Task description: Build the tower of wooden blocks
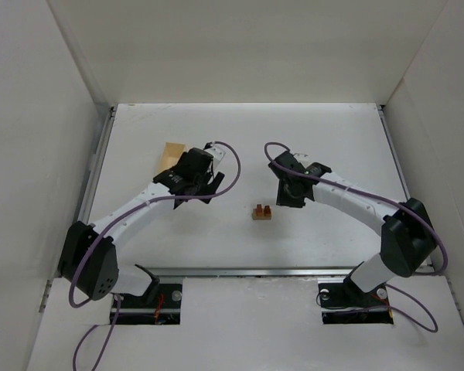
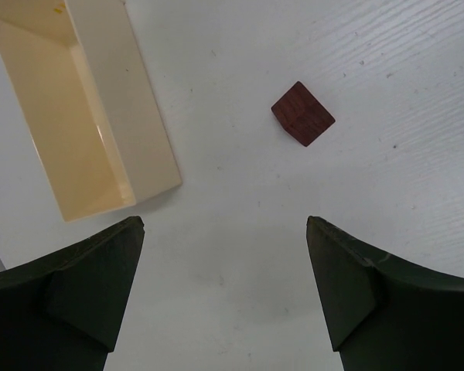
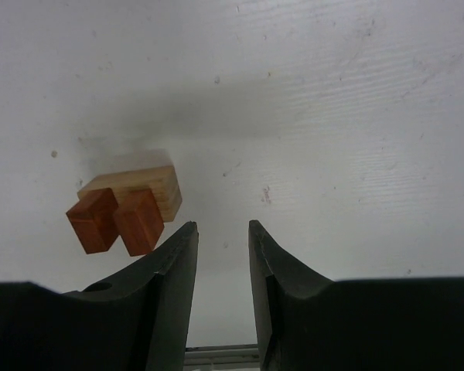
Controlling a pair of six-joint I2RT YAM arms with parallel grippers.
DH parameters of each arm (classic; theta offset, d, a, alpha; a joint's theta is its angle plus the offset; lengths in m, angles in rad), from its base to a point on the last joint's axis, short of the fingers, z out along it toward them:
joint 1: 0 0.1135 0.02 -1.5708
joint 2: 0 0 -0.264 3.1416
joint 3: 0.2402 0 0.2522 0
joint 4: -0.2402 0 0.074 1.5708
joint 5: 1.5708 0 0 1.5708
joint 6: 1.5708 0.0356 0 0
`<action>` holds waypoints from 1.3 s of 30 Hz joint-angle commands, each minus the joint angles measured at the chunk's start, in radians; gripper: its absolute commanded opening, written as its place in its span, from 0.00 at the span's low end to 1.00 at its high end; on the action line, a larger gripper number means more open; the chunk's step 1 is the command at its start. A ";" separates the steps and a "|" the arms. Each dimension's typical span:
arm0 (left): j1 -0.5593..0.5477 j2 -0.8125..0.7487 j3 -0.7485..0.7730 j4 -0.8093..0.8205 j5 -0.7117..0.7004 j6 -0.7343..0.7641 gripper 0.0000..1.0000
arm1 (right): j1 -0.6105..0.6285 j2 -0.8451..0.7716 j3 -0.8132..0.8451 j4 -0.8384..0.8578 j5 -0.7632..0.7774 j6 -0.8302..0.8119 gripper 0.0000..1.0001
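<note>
Hovering w/ left gripper (image 2: 224, 232) spread short of the dark brown cube (image 2: 303, 114) near the tray (image 2: 147, 131), you're risking a skewed pinch on its rotated faces, while the right gripper (image 3: 223, 232), partly open & empty, is crowding the tan oblong (image 3: 156, 185) carrying two reddish-orange cubes (image 3: 116, 220).

White worktop (image 2: 240, 193), faintly grained and lightly speckled. Ahead of the left arm's fingers (image 2: 77, 301), off to their left, a pale rectangular plastic tray (image 2: 112, 93) lies open side up. A dark brown cube (image 2: 303, 114) sits ahead, toward the right-hand finger, apart from the tray. A light tan oblong block (image 3: 143, 182) rests just ahead and left of the right arm's fingers (image 3: 162, 294).
</note>
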 commanded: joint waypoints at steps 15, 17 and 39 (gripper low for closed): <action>0.014 0.149 -0.042 0.117 -0.035 0.061 0.82 | 0.004 0.019 -0.088 0.187 -0.141 0.001 0.37; 0.023 0.149 -0.042 0.117 -0.035 0.061 0.82 | 0.004 0.030 -0.088 0.196 -0.152 0.001 0.37; 0.023 0.149 -0.042 0.117 -0.035 0.061 0.82 | 0.013 0.039 -0.079 0.186 -0.152 0.001 0.36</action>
